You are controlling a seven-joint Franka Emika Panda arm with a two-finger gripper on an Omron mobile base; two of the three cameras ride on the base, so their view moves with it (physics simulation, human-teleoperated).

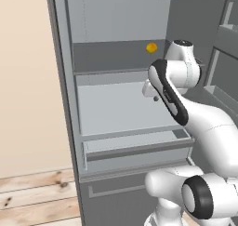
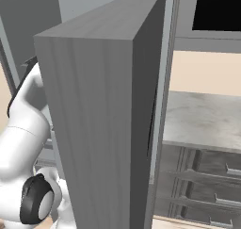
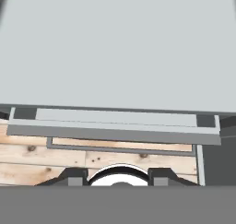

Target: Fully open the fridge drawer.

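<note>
The fridge drawer (image 1: 135,150) sits low in the open fridge, beneath a flat grey shelf (image 1: 123,109), projecting slightly forward. The gripper (image 3: 118,178) hangs above the drawer, jaws apart, holding nothing.

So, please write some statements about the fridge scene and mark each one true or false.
1. The fridge door stands open. True.
2. A small orange thing lies on an upper shelf. True.
3. The tool grips the drawer handle. False: it is above a shelf and touches nothing.
4. The drawer sits above the orange thing. False: it is below it.
5. The floor is wooden. True.
</note>
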